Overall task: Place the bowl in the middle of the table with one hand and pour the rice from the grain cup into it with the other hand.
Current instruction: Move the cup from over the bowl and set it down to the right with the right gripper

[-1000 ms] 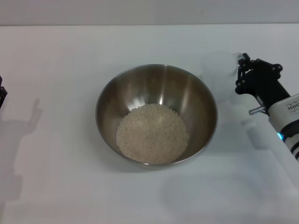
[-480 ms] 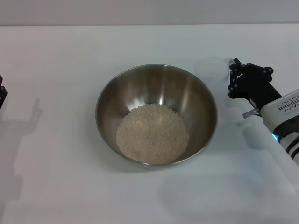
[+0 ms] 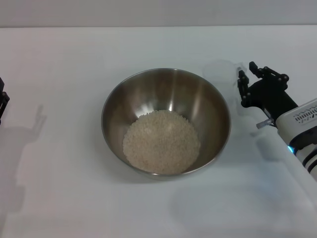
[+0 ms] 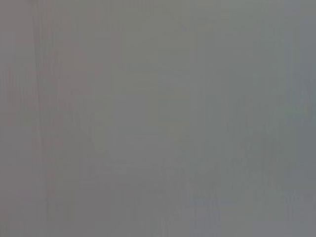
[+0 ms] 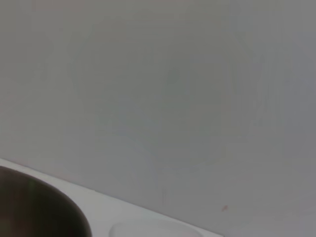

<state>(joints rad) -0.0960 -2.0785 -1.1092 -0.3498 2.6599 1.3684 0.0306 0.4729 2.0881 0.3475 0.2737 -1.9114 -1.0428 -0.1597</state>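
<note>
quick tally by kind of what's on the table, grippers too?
Bowl: 1, steel, mid-table
Rice mound: 1, in the bowl
Grain cup: 1, upright on the table, right of the bowl
Grippers: 2, right gripper open beside the cup, left gripper parked at the table's left edge
Total: 5

The head view looks down on the table (image 3: 59, 198) and bowl (image 3: 119, 106). The right wrist view shares the bowl's edge, close. The left wrist view shows blank grey.

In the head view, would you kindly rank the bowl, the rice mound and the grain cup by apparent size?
1. The bowl, widest by far.
2. The rice, a mound covering the bowl's bottom.
3. The grain cup, smallest, standing just off the right gripper.
</note>
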